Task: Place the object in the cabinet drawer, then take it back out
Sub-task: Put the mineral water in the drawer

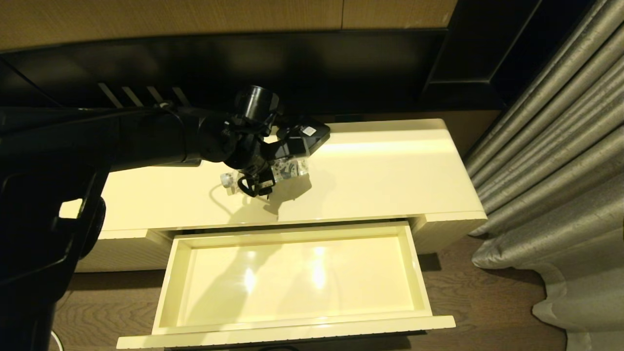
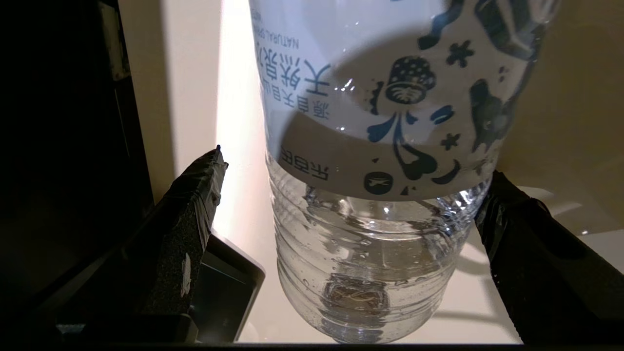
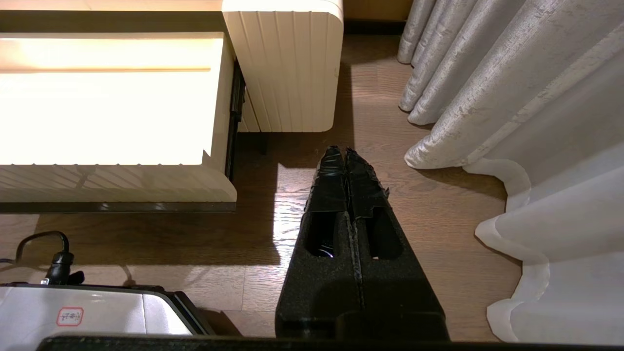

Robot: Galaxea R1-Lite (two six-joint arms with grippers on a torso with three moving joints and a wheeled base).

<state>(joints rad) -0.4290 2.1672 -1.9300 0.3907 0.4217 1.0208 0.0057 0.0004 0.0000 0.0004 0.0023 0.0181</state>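
drawer (image 1: 292,278) open, bottle (image 1: 287,169) lying, cap leftward

The left arm stretches out over the cabinet top (image 1: 390,165), its left gripper (image 1: 256,183) spread wide and angled down. The right gripper (image 3: 345,161) hangs low beside that cabinet, fingers pressed together.

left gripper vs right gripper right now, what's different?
1. The left gripper is open, its fingers on either side of the water bottle; the right gripper is shut and empty.
2. The left gripper is over the cabinet top, behind the open drawer; the right gripper hangs over the wood floor beside the cabinet.
Both have black padded fingers.
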